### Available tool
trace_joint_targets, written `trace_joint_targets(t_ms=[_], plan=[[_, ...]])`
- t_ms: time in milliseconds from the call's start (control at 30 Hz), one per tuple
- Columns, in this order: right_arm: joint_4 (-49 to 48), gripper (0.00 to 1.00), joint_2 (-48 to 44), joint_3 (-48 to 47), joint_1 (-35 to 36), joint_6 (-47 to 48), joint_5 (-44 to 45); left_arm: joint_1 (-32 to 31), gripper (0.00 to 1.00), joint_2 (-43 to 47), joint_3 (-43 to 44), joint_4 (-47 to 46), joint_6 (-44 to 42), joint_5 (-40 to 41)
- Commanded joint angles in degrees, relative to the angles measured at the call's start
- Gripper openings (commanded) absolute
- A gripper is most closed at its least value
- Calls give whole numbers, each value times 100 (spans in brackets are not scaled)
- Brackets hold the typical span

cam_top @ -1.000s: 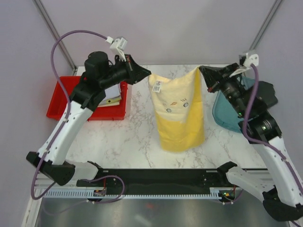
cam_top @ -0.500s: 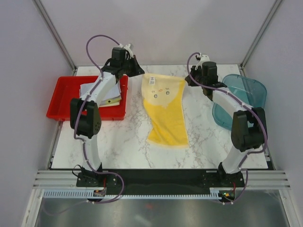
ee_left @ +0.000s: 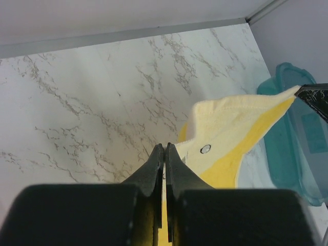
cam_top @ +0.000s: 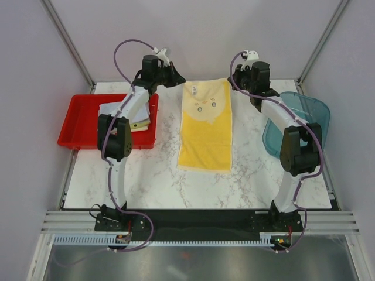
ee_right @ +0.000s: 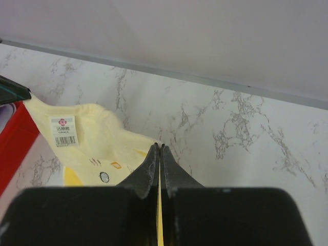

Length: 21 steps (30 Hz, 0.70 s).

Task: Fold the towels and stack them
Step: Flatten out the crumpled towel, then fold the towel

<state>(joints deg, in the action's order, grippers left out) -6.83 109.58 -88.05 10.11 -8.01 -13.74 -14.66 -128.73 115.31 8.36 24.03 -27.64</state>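
A pale yellow towel is spread lengthwise, its near part on the marble table, with its printed face and label at the far end. My left gripper is shut on the towel's far left corner, and my right gripper is shut on its far right corner. In the left wrist view the shut jaws pinch the cloth edge and the towel stretches right. In the right wrist view the gripper pinches the other corner of the towel. Other folded towels sit in the red tray.
The red tray stands at the left, beside my left arm. A translucent teal basket stands at the right, under my right arm. The back wall rises just beyond both grippers.
Both arms have reached out to the far edge of the table. The towel, which hung in the air between the grippers, now has its near part on the table, with its far edge still held up.
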Motion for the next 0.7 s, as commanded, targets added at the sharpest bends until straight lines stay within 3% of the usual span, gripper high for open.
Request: trace_joint_targets(t_ms=[0,167,267,567,667], plan=[[-152,0,-375,-72,-9,221,-182,-11,2,620,-366,-475,-337,-206],[-345,0,-850,385,-18,291,-235,-11,2,1270,-1342,-1300,-241,-374],[-380,0,-833,412,-18,431,-278,-2,2,1350,-1502,-1617,-276,-374],[-609,0,-8,-45,-228,590,-472,-11,2,85,-238,-1653,-171,-620],[-653,0,213,-142,-229,704,-604,-11,2,-47,-166,-1653,-250,-629]])
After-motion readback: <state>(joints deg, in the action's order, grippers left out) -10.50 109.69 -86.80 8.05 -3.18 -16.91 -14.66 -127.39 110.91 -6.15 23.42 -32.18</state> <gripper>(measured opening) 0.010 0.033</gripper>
